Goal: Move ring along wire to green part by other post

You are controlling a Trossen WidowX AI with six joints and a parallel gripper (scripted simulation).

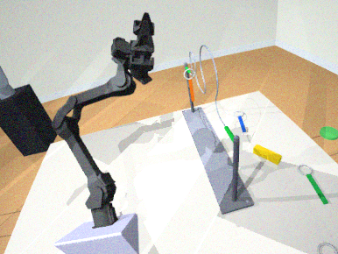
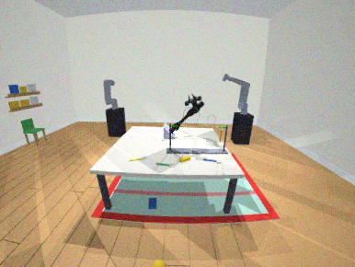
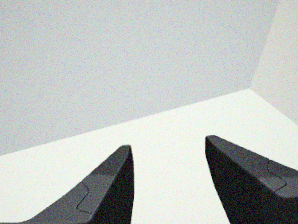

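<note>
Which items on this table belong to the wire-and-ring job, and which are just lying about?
Job:
- ring with orange handle, hanging at the far post
- looped wire with green end
- near post
- gripper, jaws part-open, holding nothing

Lying about:
- blue-handled ring
- green-handled ring
- yellow block
- green disc on the floor

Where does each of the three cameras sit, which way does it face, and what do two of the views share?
Top: high above the white table, looking down at the grey wire frame and the orange-handled ring; the whole dark arm shows.
Exterior: across the room, facing the table; the arm looks small.
Wrist: on the gripper, facing bare walls; only two dark fingertips show, nothing between them.
Top and exterior share the arm, frame and table.
</note>
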